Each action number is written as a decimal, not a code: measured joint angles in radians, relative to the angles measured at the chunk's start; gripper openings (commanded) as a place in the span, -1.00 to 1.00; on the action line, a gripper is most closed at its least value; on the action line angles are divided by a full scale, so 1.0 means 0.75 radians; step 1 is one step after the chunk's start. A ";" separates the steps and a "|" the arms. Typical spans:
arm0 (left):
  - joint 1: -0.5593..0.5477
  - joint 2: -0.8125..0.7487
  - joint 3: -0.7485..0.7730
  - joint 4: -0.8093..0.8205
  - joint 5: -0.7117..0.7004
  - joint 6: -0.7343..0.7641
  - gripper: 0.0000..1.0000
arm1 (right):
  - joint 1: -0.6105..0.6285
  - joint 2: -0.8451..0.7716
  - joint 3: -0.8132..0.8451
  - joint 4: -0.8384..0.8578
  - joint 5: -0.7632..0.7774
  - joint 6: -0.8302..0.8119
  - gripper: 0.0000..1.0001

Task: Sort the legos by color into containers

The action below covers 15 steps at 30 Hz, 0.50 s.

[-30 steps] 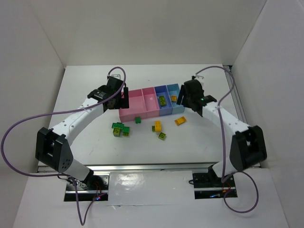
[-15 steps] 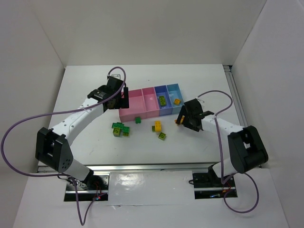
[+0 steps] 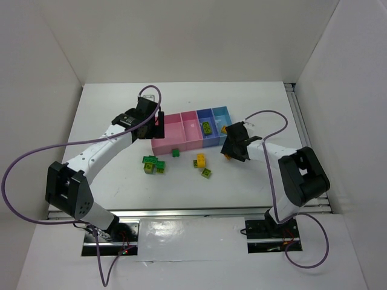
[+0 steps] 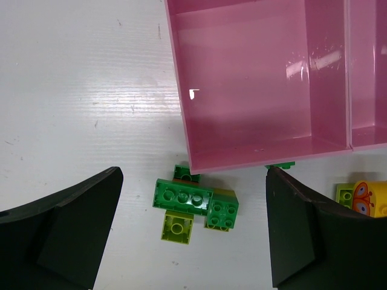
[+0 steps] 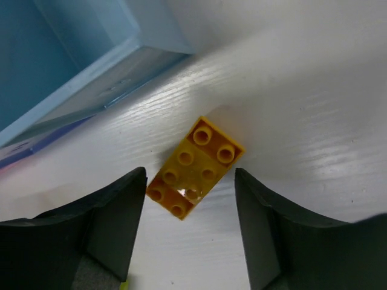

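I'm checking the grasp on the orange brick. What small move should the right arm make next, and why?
Probably close the right gripper on the orange brick: its open fingers straddle the brick, which lies flat on the table beside the blue bin.

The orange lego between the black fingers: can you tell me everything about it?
The orange lego is a shiny plastic brick with eight round studs in two rows. It lies flat, studs up, turned slantwise on the white table, just outside the light blue bin. The right gripper straddles it, fingers open; one corner nears a finger.
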 measured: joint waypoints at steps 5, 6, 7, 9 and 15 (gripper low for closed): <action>-0.002 0.008 0.001 0.001 0.002 0.002 0.97 | 0.030 -0.006 0.001 -0.049 0.101 0.031 -0.29; -0.005 0.014 0.001 -0.001 0.005 0.003 0.97 | 0.031 -0.012 -0.002 -0.054 0.113 0.037 -0.33; -0.006 0.018 0.001 -0.002 0.009 0.004 0.97 | 0.031 -0.021 -0.003 -0.063 0.123 0.038 -0.46; -0.009 0.035 0.016 -0.020 0.017 0.004 0.97 | 0.030 -0.045 -0.004 -0.083 0.137 0.036 -0.57; -0.021 0.043 0.033 -0.034 0.025 0.014 1.00 | 0.048 -0.171 0.017 -0.179 0.189 0.013 -0.61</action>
